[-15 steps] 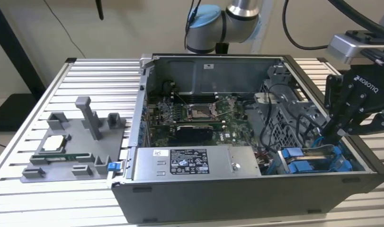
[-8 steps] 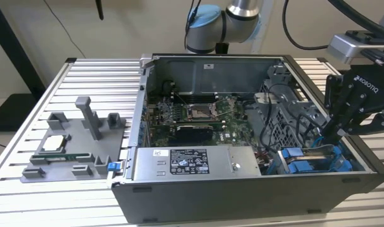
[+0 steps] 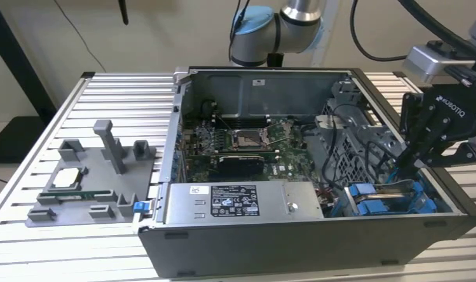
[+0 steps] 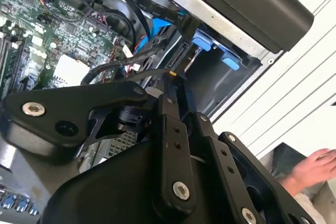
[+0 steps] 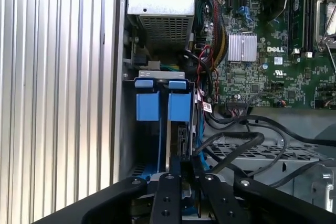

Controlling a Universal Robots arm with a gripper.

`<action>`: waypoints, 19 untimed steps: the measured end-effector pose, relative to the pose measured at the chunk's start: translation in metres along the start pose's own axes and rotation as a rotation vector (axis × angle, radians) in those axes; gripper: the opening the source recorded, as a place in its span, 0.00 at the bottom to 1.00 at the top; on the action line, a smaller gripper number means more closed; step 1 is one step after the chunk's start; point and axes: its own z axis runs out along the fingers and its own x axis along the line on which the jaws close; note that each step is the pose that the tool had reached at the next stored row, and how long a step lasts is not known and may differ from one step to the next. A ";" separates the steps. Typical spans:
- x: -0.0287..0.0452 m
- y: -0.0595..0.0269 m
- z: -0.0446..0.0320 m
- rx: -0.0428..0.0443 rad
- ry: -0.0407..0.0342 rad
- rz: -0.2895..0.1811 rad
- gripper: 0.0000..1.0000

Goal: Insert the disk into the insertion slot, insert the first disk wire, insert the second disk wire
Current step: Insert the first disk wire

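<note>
A black wire [image 4: 131, 72] is pinched in the pincer [image 5: 181, 163] at the insertion slot [image 5: 130, 140] — if presented askew, it could be jammed, or neighbouring cables [image 5: 236, 145] snagged.

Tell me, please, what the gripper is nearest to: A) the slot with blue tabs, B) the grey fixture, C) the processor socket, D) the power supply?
A: the gripper hangs over the slot and its blue tabs, at the exterior view's right.
</note>
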 end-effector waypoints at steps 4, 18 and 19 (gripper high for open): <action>0.0005 -0.0004 0.0044 0.0002 -0.0160 -0.002 0.00; 0.0015 -0.0080 0.0202 0.0001 -0.0161 -0.007 0.00; 0.0015 -0.0081 0.0215 0.0001 -0.0161 -0.007 0.00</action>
